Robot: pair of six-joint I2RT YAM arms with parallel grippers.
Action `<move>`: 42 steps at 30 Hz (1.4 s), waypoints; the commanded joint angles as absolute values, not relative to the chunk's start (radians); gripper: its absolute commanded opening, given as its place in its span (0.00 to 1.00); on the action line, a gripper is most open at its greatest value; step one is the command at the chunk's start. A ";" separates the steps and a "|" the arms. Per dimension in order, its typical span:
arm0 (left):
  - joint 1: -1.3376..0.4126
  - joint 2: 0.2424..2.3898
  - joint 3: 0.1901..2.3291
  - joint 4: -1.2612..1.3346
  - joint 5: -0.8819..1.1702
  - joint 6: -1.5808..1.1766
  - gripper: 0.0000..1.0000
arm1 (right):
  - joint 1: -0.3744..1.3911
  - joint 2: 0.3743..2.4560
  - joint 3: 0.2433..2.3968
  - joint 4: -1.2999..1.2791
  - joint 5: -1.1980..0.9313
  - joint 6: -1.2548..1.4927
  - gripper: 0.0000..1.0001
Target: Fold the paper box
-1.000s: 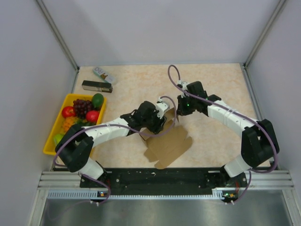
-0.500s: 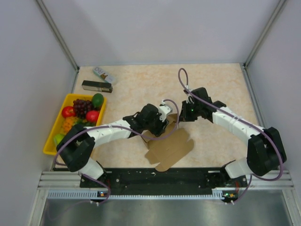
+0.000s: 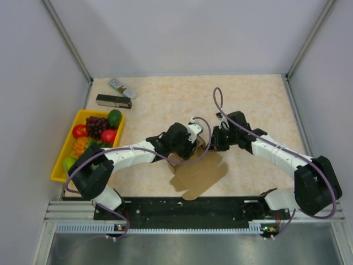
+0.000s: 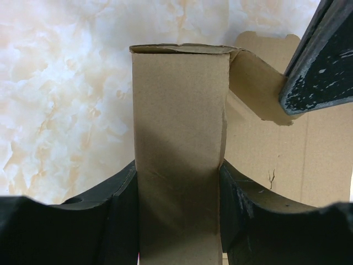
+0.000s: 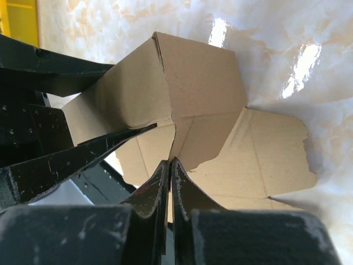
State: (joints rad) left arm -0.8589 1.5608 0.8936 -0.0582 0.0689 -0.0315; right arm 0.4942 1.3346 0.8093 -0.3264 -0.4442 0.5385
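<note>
Paper box (image 3: 199, 174), its raised panel pinched by the half-open left gripper (image 4: 177, 176), now has the closed, empty right gripper (image 5: 170, 165) moved in against it.

top view: far part of the paper box (image 3: 199, 174) hidden under both arms | words on the white packet (image 3: 122, 87) too small to read | left wrist view: box and left gripper (image 4: 177, 190) cut off at the bottom edge, box also at the right edge | right wrist view: box bottom hidden behind the right gripper (image 5: 170, 165)
</note>
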 commanded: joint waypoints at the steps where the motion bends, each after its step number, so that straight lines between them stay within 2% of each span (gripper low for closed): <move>1: -0.865 1.545 0.881 0.037 0.112 -0.021 0.46 | 0.503 1.318 0.772 -0.123 -0.503 0.624 0.00; 3: -0.865 1.543 0.879 0.040 0.118 -0.018 0.45 | 0.512 1.318 0.744 -0.046 -0.499 0.603 0.00; 6: -0.865 1.545 0.874 0.049 0.133 -0.014 0.45 | 0.532 1.307 0.721 -0.008 -0.448 0.475 0.08; 9: -0.865 1.540 0.854 0.071 0.144 -0.009 0.45 | 0.532 1.312 0.722 0.031 -0.434 0.381 0.09; 11: -0.865 1.542 0.851 0.077 0.146 -0.009 0.45 | 0.534 1.304 0.712 0.073 -0.454 0.362 0.12; 12: -0.865 1.543 0.851 0.077 0.144 -0.009 0.45 | 0.532 1.302 0.697 0.124 -0.457 0.342 0.18; 15: -0.864 1.549 0.854 0.072 0.140 0.015 0.45 | 0.532 1.305 0.667 0.190 -0.463 0.333 0.26; 20: -0.862 1.546 0.853 0.075 0.150 0.012 0.45 | 0.526 1.327 0.591 0.389 -0.523 0.353 0.31; 24: -0.859 1.546 0.853 0.077 0.172 0.011 0.45 | 0.522 1.309 0.560 0.417 -0.496 0.295 0.37; 28: -0.856 1.551 0.856 0.068 0.173 0.021 0.45 | 0.515 1.281 0.578 0.284 -0.405 0.216 0.29; 31: -0.856 1.552 0.857 0.064 0.170 0.032 0.45 | 0.515 1.267 0.577 0.247 -0.390 0.195 0.17; 32: -0.856 1.554 0.859 0.064 0.169 0.034 0.45 | 0.514 1.266 0.571 0.250 -0.385 0.196 0.07; 37: -0.856 1.560 0.870 0.055 0.164 0.041 0.45 | 0.511 1.240 0.511 0.317 -0.331 0.239 0.07; 42: -0.854 1.559 0.870 0.055 0.166 0.038 0.45 | 0.496 1.203 0.446 0.419 -0.301 0.431 0.08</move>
State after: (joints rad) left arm -0.8463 1.5604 0.8600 0.0254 0.1242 0.0265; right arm 0.5102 1.2530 0.4786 0.2943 -0.3714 0.2935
